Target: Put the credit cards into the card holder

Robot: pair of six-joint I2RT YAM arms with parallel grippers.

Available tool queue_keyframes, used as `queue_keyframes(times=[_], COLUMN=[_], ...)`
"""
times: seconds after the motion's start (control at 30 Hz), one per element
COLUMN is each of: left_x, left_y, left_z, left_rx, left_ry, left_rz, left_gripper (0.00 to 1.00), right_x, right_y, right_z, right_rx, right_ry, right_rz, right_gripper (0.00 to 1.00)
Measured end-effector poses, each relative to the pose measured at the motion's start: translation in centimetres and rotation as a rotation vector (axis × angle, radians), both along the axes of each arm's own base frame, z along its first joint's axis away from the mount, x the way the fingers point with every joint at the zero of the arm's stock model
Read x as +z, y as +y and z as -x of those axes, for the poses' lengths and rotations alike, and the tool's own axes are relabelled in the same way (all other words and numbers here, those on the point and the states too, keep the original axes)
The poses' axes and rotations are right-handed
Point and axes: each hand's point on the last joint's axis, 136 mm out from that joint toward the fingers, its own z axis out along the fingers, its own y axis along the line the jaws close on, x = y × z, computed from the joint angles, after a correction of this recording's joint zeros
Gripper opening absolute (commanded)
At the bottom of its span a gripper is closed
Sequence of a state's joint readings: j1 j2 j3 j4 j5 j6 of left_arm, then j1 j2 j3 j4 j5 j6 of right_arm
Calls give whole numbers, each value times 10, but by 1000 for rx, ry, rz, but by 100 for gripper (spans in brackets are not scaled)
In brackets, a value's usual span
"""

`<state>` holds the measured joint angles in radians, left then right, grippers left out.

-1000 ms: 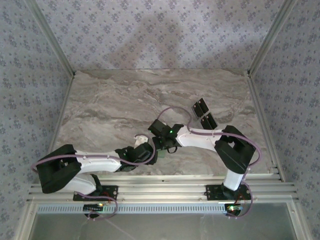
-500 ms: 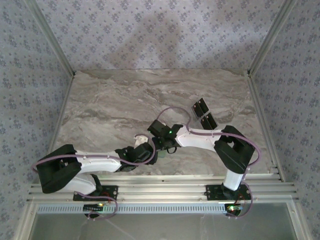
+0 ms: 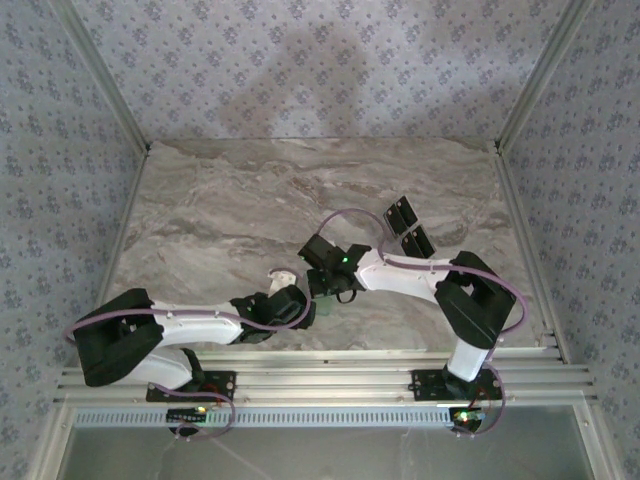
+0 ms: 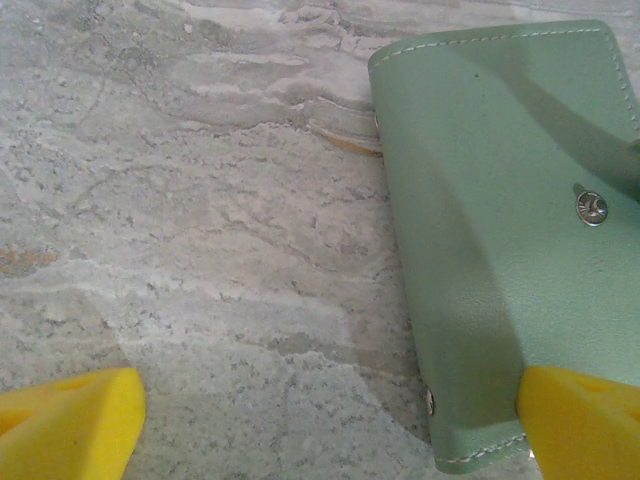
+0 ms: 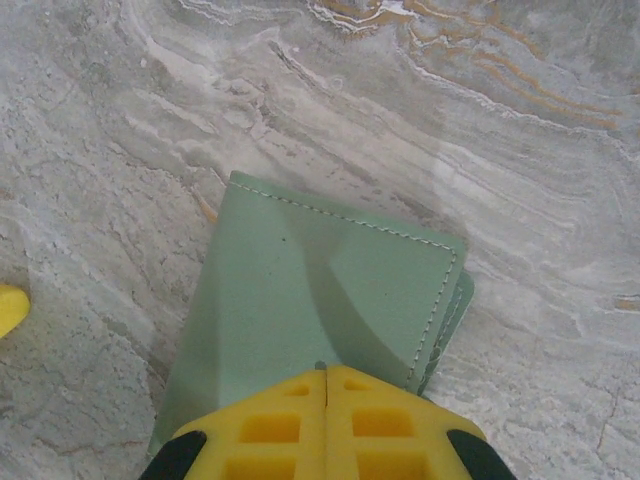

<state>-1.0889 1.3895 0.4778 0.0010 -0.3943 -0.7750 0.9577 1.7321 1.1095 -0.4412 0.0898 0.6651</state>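
Not much has changed in the last second. Your right arm (image 3: 400,272) has shuffled a little near the middle of the surface (image 3: 230,200) and its cable loop (image 3: 345,218) has lifted a bit. Your left arm (image 3: 200,320) has stayed put, and both hands have kept the same shape. Your right hand (image 5: 325,400) is squeezed fully shut, with nothing between its fingers that you can see. Its tip sits over the middle of the green card holder (image 5: 320,290), and you cannot tell if it is pressing down or just above it. Your left hand (image 4: 325,425) is spread wide and holds nothing. One yellow finger (image 4: 580,420) of that hand covers a corner of the card holder, and the other is well apart from it over bare surface. The card holder lies flat near the middle of the surface, a bit toward the near edge, where the two hands meet. The black cards (image 3: 401,213) lie in the right half of the surface, well apart from the card holder, and no hand is near them. So the small move looks like lining up on the card holder, not moving a card. No card looks to be going in yet. I think you first need to get the card holder held and open, then go for a card.
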Motion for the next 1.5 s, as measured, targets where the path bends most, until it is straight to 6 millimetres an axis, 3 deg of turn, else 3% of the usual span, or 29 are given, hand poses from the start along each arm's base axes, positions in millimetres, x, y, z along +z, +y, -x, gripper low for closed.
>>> queue_keyframes(times=[0.43,1.5], left_x=[0,1], left_y=[0,-1], left_z=[0,0], left_rx=[0,-6], left_ry=[-1,-8], left_rz=[2,-3], left_gripper=[97,97], right_x=[-13,-21], right_y=[4,12], right_z=[-3,-2], right_rx=[1,-27], right_ry=[16,-37], right_rz=[23,-22], right_gripper=[0,0])
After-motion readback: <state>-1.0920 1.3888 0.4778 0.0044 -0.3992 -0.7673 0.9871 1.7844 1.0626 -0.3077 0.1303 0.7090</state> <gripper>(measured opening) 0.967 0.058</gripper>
